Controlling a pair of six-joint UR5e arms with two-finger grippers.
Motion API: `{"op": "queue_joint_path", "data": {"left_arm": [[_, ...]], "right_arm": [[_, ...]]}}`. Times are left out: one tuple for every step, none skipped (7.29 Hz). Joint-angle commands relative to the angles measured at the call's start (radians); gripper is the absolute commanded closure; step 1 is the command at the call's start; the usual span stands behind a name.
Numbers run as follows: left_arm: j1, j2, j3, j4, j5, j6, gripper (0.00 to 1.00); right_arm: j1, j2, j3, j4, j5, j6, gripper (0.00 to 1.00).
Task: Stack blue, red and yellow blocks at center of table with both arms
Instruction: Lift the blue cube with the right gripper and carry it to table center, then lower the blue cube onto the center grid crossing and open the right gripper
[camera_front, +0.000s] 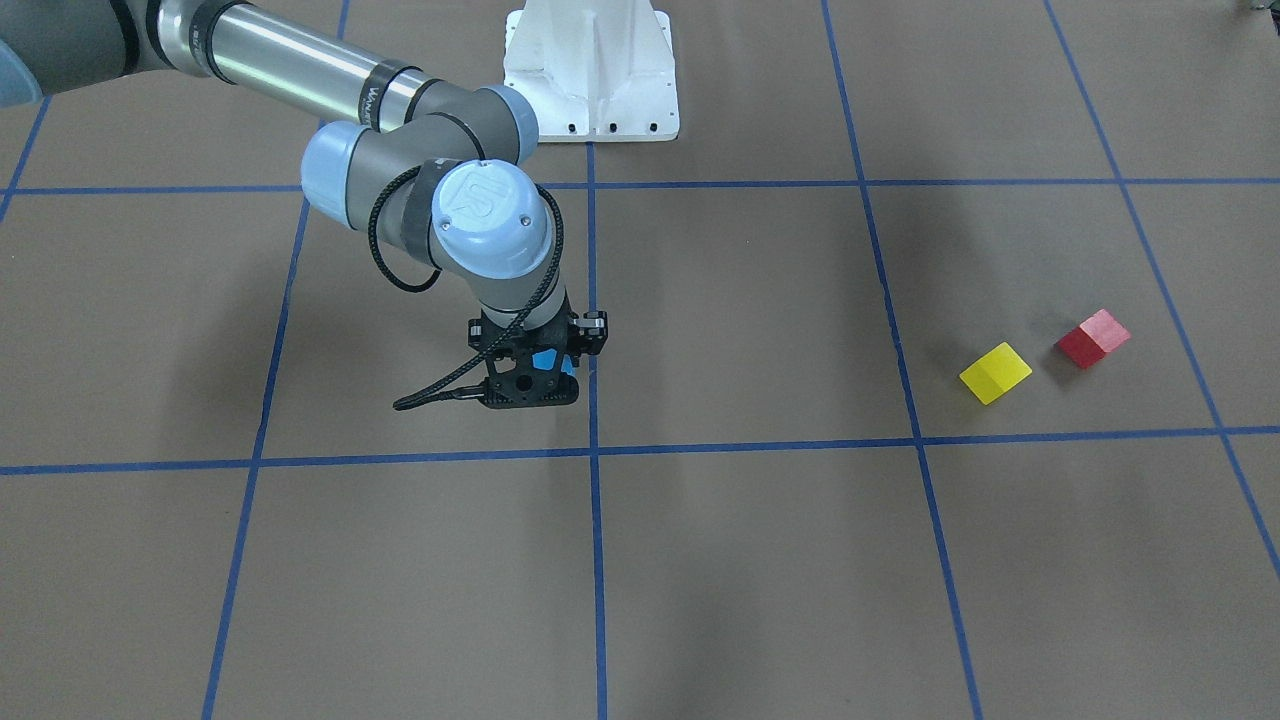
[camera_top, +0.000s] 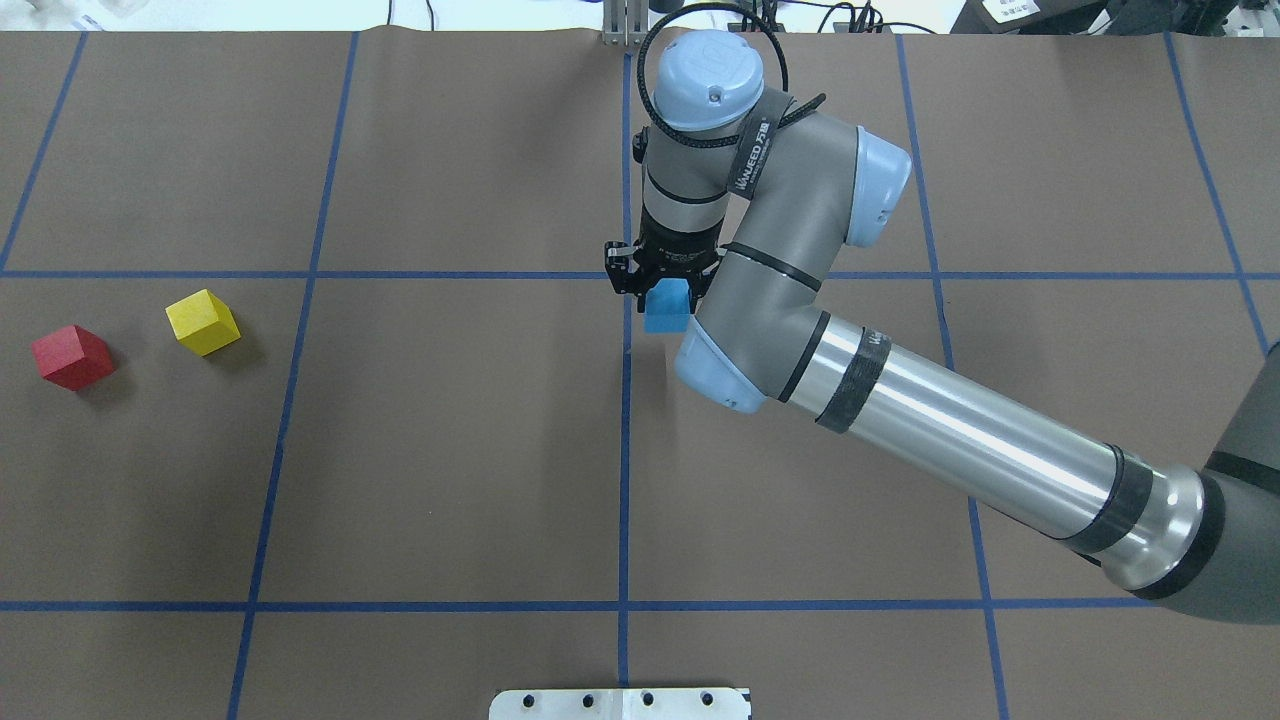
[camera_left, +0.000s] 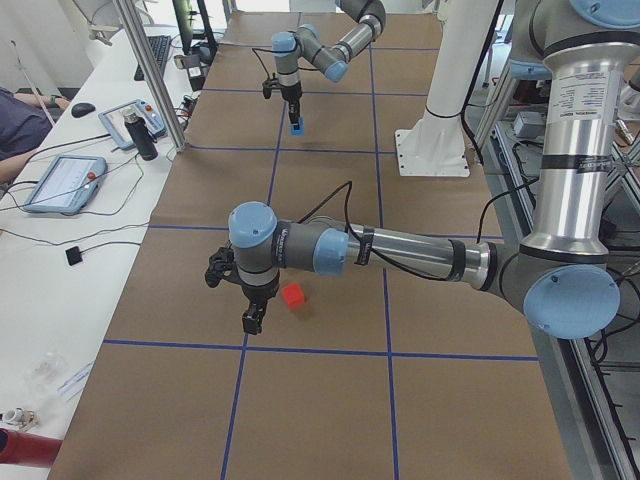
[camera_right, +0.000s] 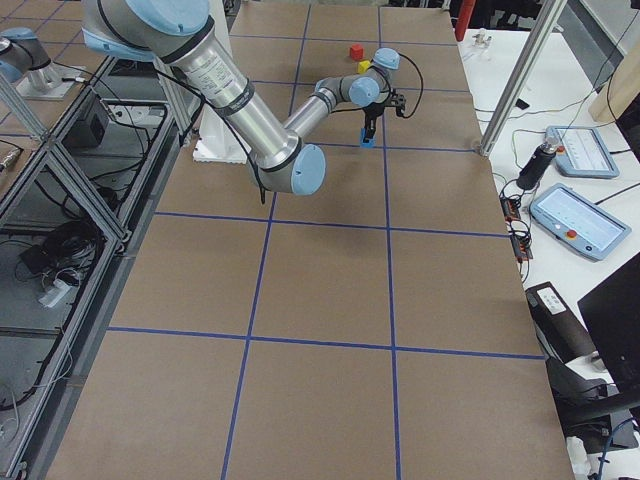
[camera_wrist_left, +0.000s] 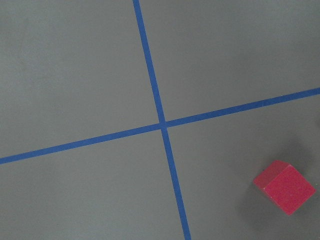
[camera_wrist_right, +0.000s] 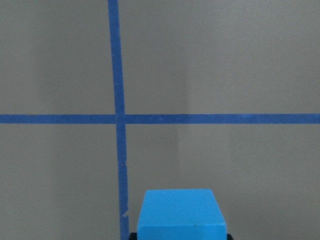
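Note:
My right gripper (camera_top: 665, 298) is shut on the blue block (camera_top: 667, 306) and holds it low over the table beside the centre tape crossing. The block also shows in the front view (camera_front: 545, 359) and the right wrist view (camera_wrist_right: 181, 215). The yellow block (camera_top: 203, 322) and the red block (camera_top: 72, 357) lie apart from each other on the table's left side. My left gripper (camera_left: 251, 322) shows only in the exterior left view, raised beside the red block (camera_left: 292, 296); I cannot tell if it is open. The left wrist view shows the red block (camera_wrist_left: 284, 186) well below.
Blue tape lines (camera_top: 625, 450) form a grid on the brown table. The white robot base (camera_front: 590, 70) stands at the table's near edge. A metal post (camera_left: 150, 75) and tablets (camera_left: 62, 182) stand on the side bench.

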Motion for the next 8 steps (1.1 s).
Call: {"op": "queue_joint_path", "data": {"left_arm": [[0.0,-0.002,0.002,0.0,0.0,0.0,0.0],[0.0,-0.002,0.004,0.001,0.0,0.0,0.0],[0.0,-0.002,0.004,0.0,0.0,0.002,0.0],[0.0,-0.004,0.007,-0.001,0.0,0.003,0.0],[0.0,-0.005,0.015,-0.001,0.0,0.005,0.0],[0.0,-0.007,0.019,-0.001,0.0,0.005,0.0],[0.0,-0.01,0.021,-0.001,0.0,0.005,0.0],[0.0,-0.013,0.033,-0.001,0.0,0.006,0.0]], "right_arm": [[-0.04,0.0,-0.022,0.038,-0.035,0.001,1.0],[-0.052,0.0,-0.036,0.067,-0.05,0.001,1.0],[-0.057,0.002,-0.037,0.072,-0.052,0.003,1.0],[-0.06,0.002,-0.037,0.085,-0.054,0.004,1.0],[-0.06,0.002,-0.039,0.087,-0.054,0.004,1.0],[-0.06,0.002,-0.039,0.087,-0.054,0.004,1.0],[-0.063,0.002,-0.043,0.087,-0.054,0.004,1.0],[-0.071,0.002,-0.053,0.104,-0.054,0.004,1.0]]}}
